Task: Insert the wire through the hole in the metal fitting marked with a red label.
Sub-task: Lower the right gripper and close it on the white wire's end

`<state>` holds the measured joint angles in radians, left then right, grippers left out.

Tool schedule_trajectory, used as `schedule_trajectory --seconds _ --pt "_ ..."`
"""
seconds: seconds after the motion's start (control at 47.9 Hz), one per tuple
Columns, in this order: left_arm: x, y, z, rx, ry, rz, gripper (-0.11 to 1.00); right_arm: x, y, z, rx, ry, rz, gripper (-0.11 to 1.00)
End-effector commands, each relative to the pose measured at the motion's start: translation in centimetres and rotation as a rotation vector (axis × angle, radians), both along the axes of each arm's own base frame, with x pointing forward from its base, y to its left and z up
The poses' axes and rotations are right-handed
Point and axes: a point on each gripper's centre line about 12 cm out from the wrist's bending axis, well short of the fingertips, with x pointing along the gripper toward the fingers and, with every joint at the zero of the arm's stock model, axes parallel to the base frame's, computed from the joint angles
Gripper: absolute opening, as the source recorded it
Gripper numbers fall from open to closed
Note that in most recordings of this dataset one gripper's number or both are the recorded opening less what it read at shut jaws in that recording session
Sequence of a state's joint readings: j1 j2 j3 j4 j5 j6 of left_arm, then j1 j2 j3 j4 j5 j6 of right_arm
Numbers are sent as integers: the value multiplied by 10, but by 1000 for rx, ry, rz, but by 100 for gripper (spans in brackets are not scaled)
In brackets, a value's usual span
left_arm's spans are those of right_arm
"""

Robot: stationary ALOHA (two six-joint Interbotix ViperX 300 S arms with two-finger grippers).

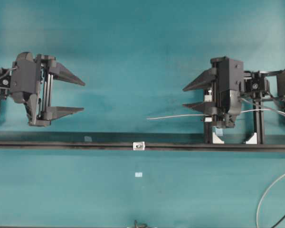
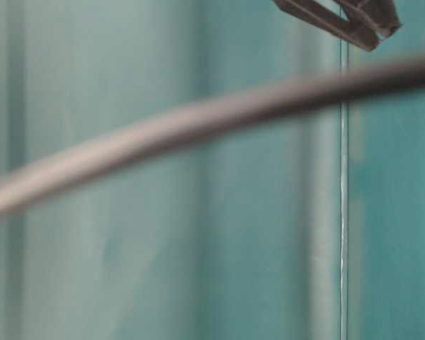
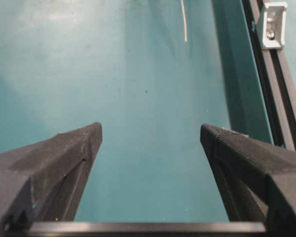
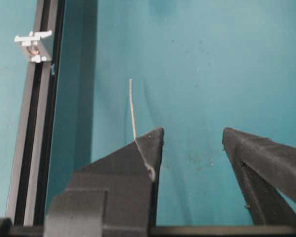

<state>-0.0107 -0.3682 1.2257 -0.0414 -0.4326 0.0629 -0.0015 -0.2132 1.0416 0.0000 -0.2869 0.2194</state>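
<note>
A teal counter (image 1: pixel 133 57) carries a long black metal rail (image 1: pixel 61 144) running straight across it from side to side. A small pale square tag (image 1: pixel 138 175) lies on the counter near the rail. A thicker black cable (image 1: pixel 282 218) curls at the counter's corner.

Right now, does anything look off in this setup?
Yes. The wire is not clamped: it lies draped over one finger of the open right gripper, its tip pointing past the fitting on the rail. The left gripper is open and empty.
</note>
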Motion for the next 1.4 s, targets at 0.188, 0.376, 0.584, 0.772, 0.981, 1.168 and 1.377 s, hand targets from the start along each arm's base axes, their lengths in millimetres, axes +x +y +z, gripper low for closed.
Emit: schedule_trajectory --seconds 0.188,0.376,0.584,0.772,0.981,1.168,1.377 --pt "5 2 5 -2 -29 9 68 17 10 2 6 -21 26 63" --pt "4 2 5 -3 -26 11 68 23 15 -4 15 -4 35 63" --pt "1 6 1 -4 -14 28 68 23 17 -9 55 14 19 63" --pt "0 7 0 -4 -11 32 68 25 18 -14 55 20 24 63" --pt "0 8 0 -4 -11 37 68 30 19 -20 54 12 27 63" --pt "0 10 0 -4 -11 43 68 36 20 -26 55 31 25 63" --pt "-1 11 -1 -4 -9 49 68 45 20 -30 56 37 24 63"
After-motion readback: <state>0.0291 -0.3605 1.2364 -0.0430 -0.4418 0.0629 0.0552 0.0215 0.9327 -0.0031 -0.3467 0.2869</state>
